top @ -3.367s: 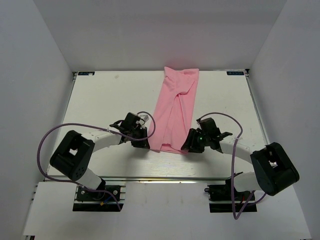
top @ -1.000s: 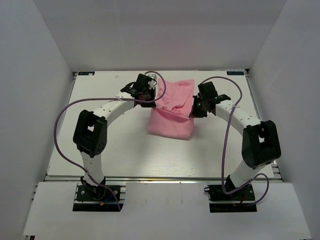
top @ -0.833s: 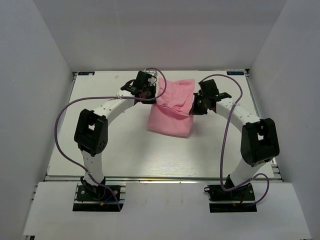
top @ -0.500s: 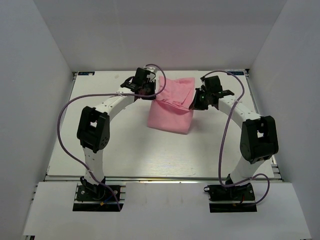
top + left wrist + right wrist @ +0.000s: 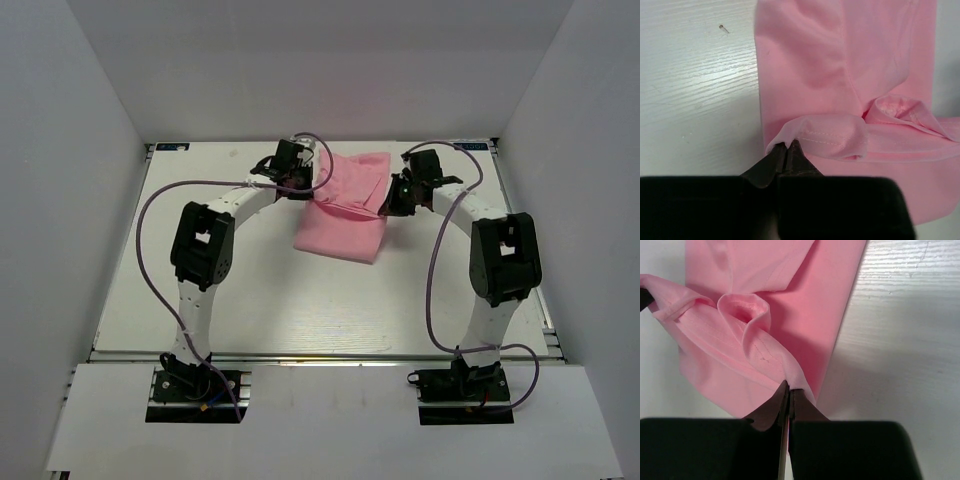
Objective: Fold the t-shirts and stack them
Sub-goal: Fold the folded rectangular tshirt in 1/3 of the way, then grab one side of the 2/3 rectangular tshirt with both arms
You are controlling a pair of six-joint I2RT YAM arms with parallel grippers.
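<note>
Moved up the desk [image 5: 330,310], the near hem now overlies the far half of the pink t-shirt [image 5: 345,235], lying far centre. Left fingers [image 5: 771,167] and right fingers [image 5: 767,412] clench hem corners; crosswise fold nearly done, release and stacking left.

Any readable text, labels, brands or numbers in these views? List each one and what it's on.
No text can be read in any view.
left blue sticker, far corner of the table: too small to read.
right blue sticker, other far corner: too small to read.
t-shirt: plain pink, no print or tag showing, also in both wrist views.
</note>
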